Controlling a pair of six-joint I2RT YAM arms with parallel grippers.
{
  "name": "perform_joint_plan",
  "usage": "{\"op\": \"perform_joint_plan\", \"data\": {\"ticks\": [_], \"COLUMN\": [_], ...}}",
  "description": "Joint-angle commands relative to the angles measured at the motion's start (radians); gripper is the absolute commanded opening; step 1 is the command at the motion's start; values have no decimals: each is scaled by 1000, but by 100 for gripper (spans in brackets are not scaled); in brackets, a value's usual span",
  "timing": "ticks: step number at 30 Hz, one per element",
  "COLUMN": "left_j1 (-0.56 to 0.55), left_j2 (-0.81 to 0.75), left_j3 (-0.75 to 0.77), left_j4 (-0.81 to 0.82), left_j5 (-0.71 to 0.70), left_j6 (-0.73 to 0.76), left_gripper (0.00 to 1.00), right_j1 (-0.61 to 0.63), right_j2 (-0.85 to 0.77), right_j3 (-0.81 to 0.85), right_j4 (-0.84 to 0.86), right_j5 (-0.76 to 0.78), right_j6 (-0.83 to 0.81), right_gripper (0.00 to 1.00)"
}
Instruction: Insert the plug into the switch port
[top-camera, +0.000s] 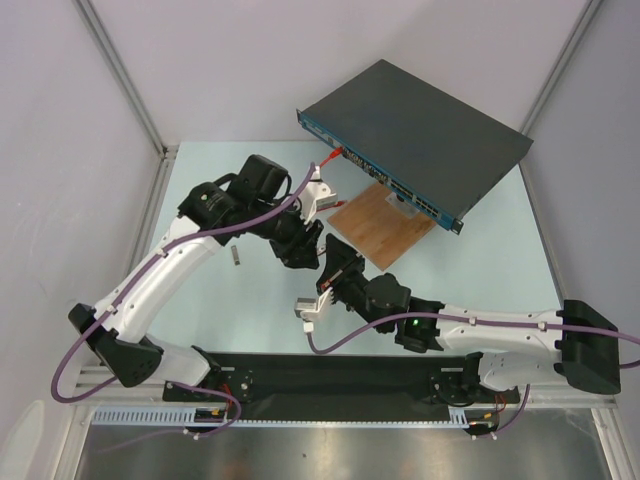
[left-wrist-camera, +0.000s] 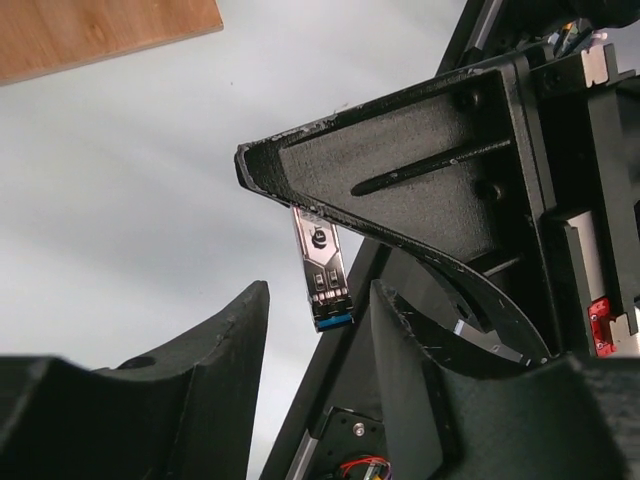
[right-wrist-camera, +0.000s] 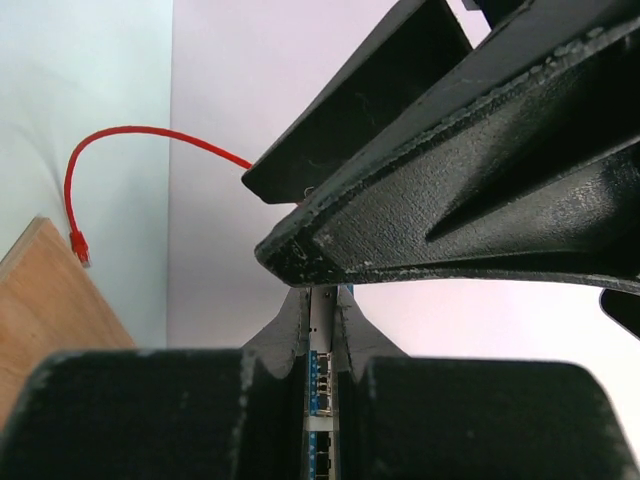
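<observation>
In an apparent handover, the right gripper (right-wrist-camera: 322, 350) pinches the plug (left-wrist-camera: 322, 268) while the left gripper (left-wrist-camera: 320, 288) gapes around it and should close next.

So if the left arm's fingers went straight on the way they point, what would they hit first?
Probably the plug, held by the right fingers dead ahead between the open left fingers; how far off is unclear.

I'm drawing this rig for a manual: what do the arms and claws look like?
Left arm and right arm: white links, black joints, a purple cable along each; a green light on the right. Left claw and right claw: matte black, wedge-shaped fingers.
</observation>
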Motion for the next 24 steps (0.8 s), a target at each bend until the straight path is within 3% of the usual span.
{"op": "perform_joint_plan", "data": {"ticks": [1, 4, 5, 11, 12, 13, 14, 17, 19, 24], "left_j1": [-7, -7, -7, -7, -9, -7, -7, 3, 11, 30], "left_j2": [-4, 0, 0, 6, 5, 2, -1, -36, -59, -98], "left_j3": [25, 24, 27, 19, 15, 11, 8, -21, -54, -84], "left_j4": [33, 39, 39, 59, 70, 75, 79, 124, 167, 231], "left_j5": [-14, -37, -47, -60, -62, -62, -68, -93, -100, -103], "left_j6": [-22, -28, -32, -43, -45, -49, -54, -78, -94, -114], "left_gripper": [49, 38, 30, 3, 0, 0, 0, 0, 0, 0], "right_j1": [10, 11, 11, 16, 18, 16, 19, 8, 2, -16], "right_j2": [0, 0, 2, 0, 0, -1, -1, -21, -56, -168], "right_j3": [46, 48, 48, 52, 52, 55, 63, 77, 78, 80], "right_j4": [29, 26, 26, 11, -3, -18, -34, -101, -157, -368], "right_j5": [15, 13, 18, 28, 32, 42, 50, 82, 88, 58], "right_j6": [25, 23, 23, 21, 21, 28, 35, 78, 101, 225], "right_gripper": [0, 0, 0, 0, 5, 18, 47, 88, 100, 100]}}
